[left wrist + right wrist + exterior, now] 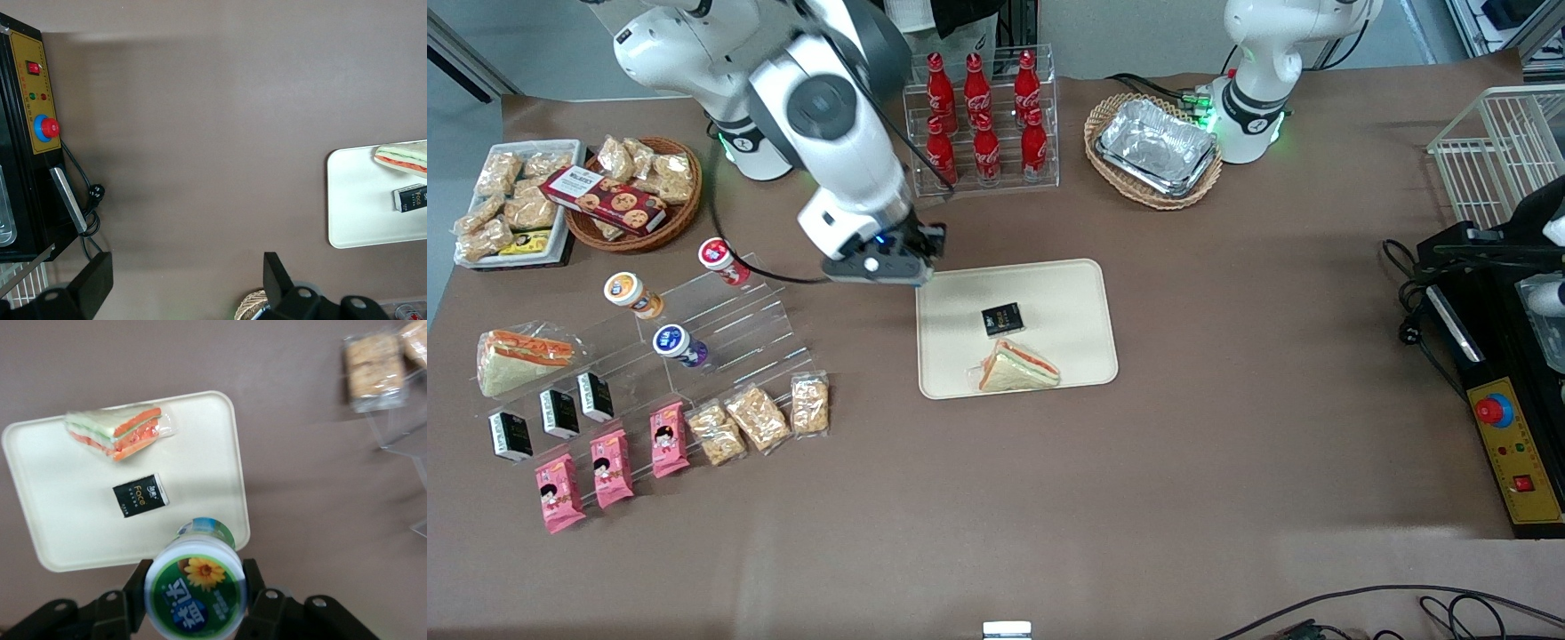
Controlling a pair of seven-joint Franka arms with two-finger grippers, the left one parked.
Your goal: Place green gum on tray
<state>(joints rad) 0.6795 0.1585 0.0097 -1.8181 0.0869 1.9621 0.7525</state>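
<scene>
In the right wrist view my right gripper (195, 588) is shut on the green gum (193, 583). The gum is a green canister with a white-rimmed lid that bears a yellow flower, and a black finger (137, 590) presses on each side. It hangs over the rim of the cream tray (60, 500), at the edge toward the working arm's end of the table. In the front view the gripper (882, 267) hovers at the tray's (1067, 293) corner farther from the camera, and the arm hides the gum.
On the tray lie a wrapped sandwich (1018, 366) and a small black packet (1002, 318). A clear stepped stand toward the working arm's end holds orange (632, 294), purple (679, 345) and red (723, 260) canisters. A cola bottle rack (983, 116) and a basket of foil trays (1156, 147) stand farther from the camera.
</scene>
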